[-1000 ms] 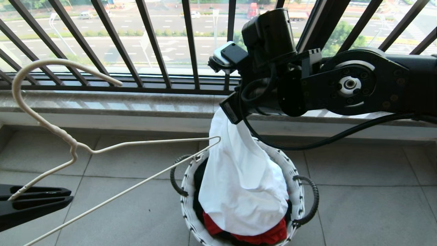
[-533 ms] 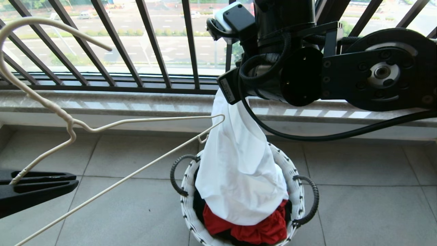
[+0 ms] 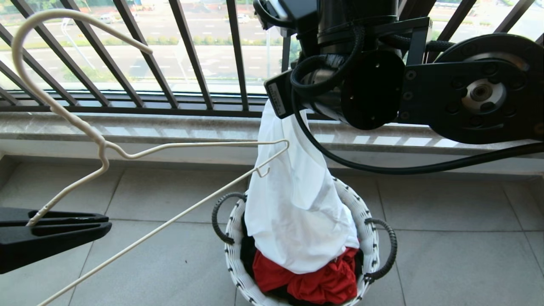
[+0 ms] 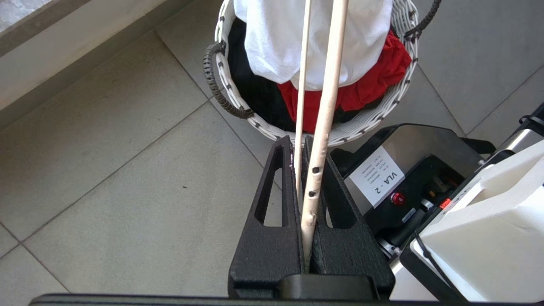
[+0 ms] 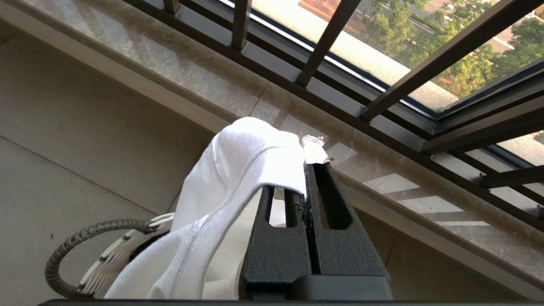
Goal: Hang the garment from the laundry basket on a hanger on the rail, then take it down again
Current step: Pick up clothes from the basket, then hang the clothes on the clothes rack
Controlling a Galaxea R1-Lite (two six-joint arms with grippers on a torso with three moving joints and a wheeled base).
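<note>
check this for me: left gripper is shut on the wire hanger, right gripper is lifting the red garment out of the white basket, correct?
One thing is wrong: the right gripper is shut on the white T-shirt, not the red garment, which lies in the basket. The right wrist view shows white cloth pinched between its fingers. The left gripper is indeed shut on the wire hanger.

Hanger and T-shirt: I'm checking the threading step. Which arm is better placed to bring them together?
Probably the left. The left gripper is shut on the hanger, whose free arm tip nearly touches the white T-shirt, which hangs from the shut right gripper above the laundry basket.
</note>
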